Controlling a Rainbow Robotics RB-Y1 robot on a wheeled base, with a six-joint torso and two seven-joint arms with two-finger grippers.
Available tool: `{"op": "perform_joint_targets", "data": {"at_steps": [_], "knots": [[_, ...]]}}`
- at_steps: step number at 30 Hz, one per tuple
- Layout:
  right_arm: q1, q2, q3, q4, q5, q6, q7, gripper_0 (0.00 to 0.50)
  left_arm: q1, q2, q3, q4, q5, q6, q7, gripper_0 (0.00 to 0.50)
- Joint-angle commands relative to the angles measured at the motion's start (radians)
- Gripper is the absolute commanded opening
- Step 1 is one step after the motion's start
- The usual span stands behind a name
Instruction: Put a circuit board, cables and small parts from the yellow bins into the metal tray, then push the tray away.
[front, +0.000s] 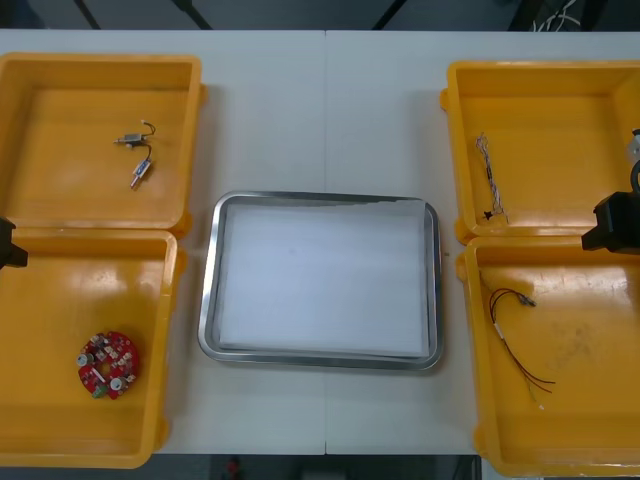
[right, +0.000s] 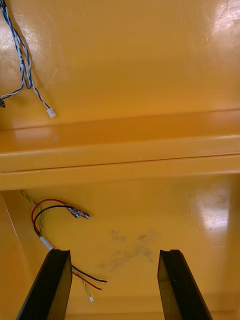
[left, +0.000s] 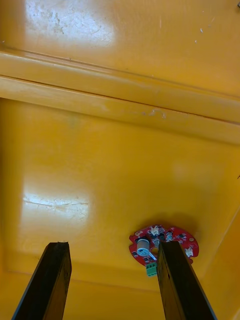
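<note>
Left gripper (left: 112, 245): released, fingers wide apart, holding nothing; over the left near bin (front: 165, 330), at the table's left edge.
Board (front: 107, 364): flat on that bin's floor, toward its near side; well below the left fingertips, ungrasped.
Right gripper (right: 114, 252): released, fingers wide apart, holding nothing; at the table's right edge, about where the two right bins meet.
Red-black cable (front: 515, 330): loose on the floor of the right near bin (front: 475, 340); partly behind one right finger, ungrasped.
Blue-white cable (front: 490, 180): in the right far bin (front: 540, 68), toward the tray side.
Parts (front: 138, 155): two, near each other, in the left far bin (front: 100, 60).
Tray (front: 207, 300): mid-table between the bins, white inside.
</note>
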Motion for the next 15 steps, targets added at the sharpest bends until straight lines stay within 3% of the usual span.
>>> {"op": "perform_joint_targets", "data": {"at_steps": [1, 15], "knots": [[0.008, 0.005, -0.029, -0.029, 0.008, 0.005, -0.017, 0.500, 0.014, 0.046, 0.017, -0.014, -0.008, -0.006, -0.094, 0.500], [0.008, 0.005, -0.029, -0.029, 0.008, 0.005, -0.017, 0.500, 0.014, 0.046, 0.017, -0.014, -0.008, -0.006, -0.094, 0.500]]}}
